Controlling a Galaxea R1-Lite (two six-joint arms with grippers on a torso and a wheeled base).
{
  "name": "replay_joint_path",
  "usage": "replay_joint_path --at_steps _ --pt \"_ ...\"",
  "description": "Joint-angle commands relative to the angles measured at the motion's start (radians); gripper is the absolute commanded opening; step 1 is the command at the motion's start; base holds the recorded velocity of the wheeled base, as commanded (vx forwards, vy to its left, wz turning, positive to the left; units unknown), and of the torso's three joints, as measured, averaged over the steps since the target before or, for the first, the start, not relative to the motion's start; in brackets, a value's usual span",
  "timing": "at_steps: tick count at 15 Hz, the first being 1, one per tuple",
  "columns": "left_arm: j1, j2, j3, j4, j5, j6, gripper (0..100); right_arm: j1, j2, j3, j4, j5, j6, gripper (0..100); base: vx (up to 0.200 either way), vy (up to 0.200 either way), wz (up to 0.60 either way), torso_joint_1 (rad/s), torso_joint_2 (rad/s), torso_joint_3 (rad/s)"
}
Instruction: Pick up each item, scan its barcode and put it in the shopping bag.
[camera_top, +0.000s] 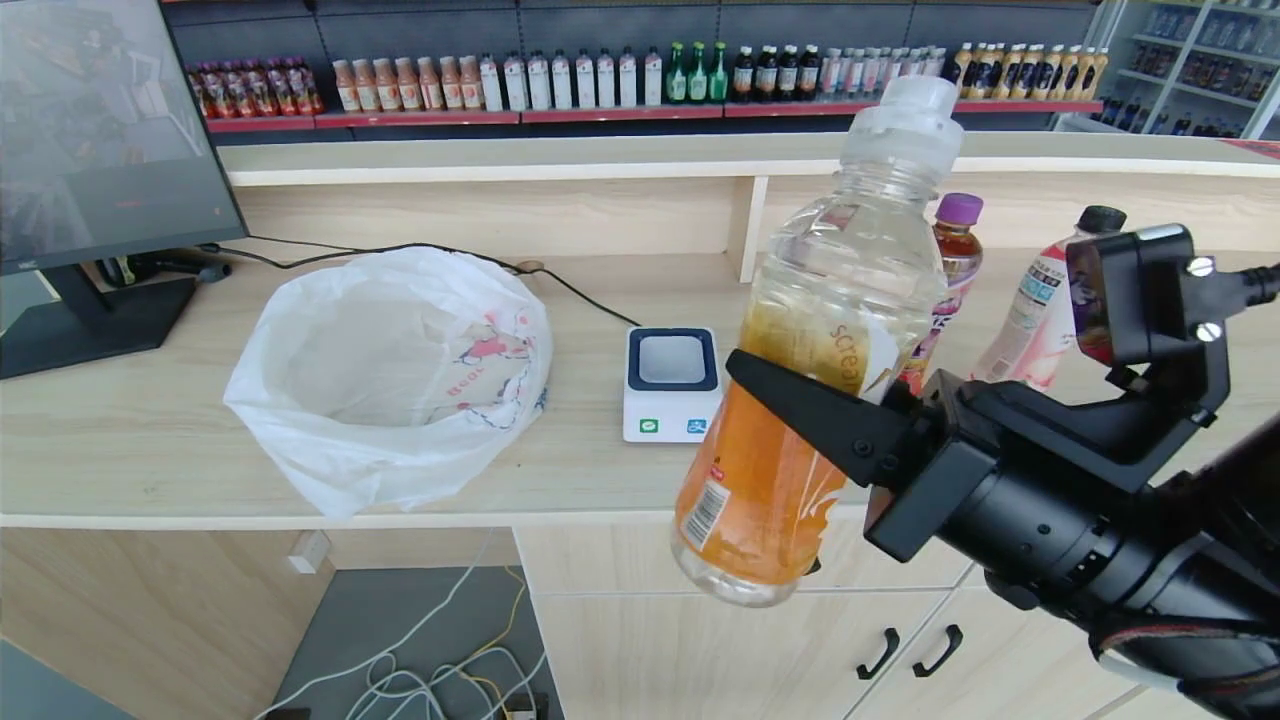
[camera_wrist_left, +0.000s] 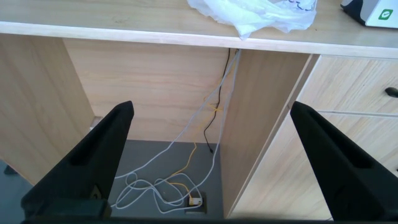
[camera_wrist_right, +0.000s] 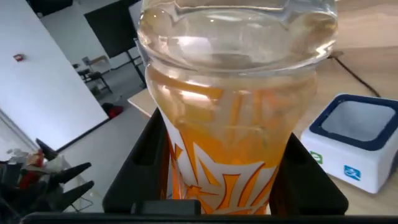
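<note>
**One bottle in my right hand, two more waiting on the bench**

My right hand (camera_top: 800, 400) is pinching one clear bottle (camera_top: 830, 330) around its middle, one finger on each side. The bottle tilts, with its white cap up and its base hanging out past the front edge of the bench (camera_top: 130, 420), just right of the scanner (camera_top: 672, 385). It has one orange label with pale lettering, and one white barcode patch (camera_top: 705, 512) near the base, turned toward my head camera. In the right wrist view the bottle stands between the two fingers, with the scanner beyond it.

My left hand (camera_wrist_left: 211, 168) is spread wide with nothing between its fingers. It sits low in front of the bench's open bay, where loose cables (camera_wrist_left: 186, 180) lie on the floor.

On the bench I count:
- One white shopping bag (camera_top: 400, 370), mouth open, with red print on it, left of the scanner.
- One scanner, white with a dark blue rim and two small stickers on its front.
- Two standing bottles behind my right arm: one with a purple cap (camera_top: 955, 260) and one with a black cap and a pink-and-white label (camera_top: 1035, 310).
- One monitor (camera_top: 100, 130) at the far left.

A shelf (camera_top: 620, 113) behind carries a long row of bottles, too small to count.
</note>
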Motion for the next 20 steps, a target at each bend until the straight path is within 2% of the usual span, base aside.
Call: replay_joint_path --at_steps 1,2,5,10,13,17,20 --pt "0.000 0.000 0.000 0.000 0.000 0.000 100 -0.040 -0.004 -0.004 0.020 -0.084 -0.061 0 0.000 0.000 0.00 0.000 0.00 0.000" --pt "0.000 0.000 0.000 0.000 0.000 0.000 100 -0.052 -0.004 -0.010 0.027 -0.145 -0.103 0 0.000 0.000 0.00 0.000 0.00 0.000" --pt "0.000 0.000 0.000 0.000 0.000 0.000 100 -0.094 -0.006 0.002 0.029 -0.239 -0.239 0 0.000 0.000 0.00 0.000 0.00 0.000" --pt "0.000 0.000 0.000 0.000 0.000 0.000 100 -0.186 -0.024 -0.061 0.029 -0.244 -0.367 0 0.000 0.000 0.00 0.000 0.00 0.000" --pt "0.000 0.000 0.000 0.000 0.000 0.000 100 -0.296 -0.044 -0.099 0.027 -0.234 -0.440 0 0.000 0.000 0.00 0.000 0.00 0.000" --pt "0.000 0.000 0.000 0.000 0.000 0.000 100 -0.296 -0.064 -0.099 0.026 -0.172 -0.437 0 0.000 0.000 0.00 0.000 0.00 0.000" --pt "0.000 0.000 0.000 0.000 0.000 0.002 100 -0.301 -0.069 -0.099 0.023 -0.172 -0.387 0 0.000 0.000 0.00 0.000 0.00 0.000"
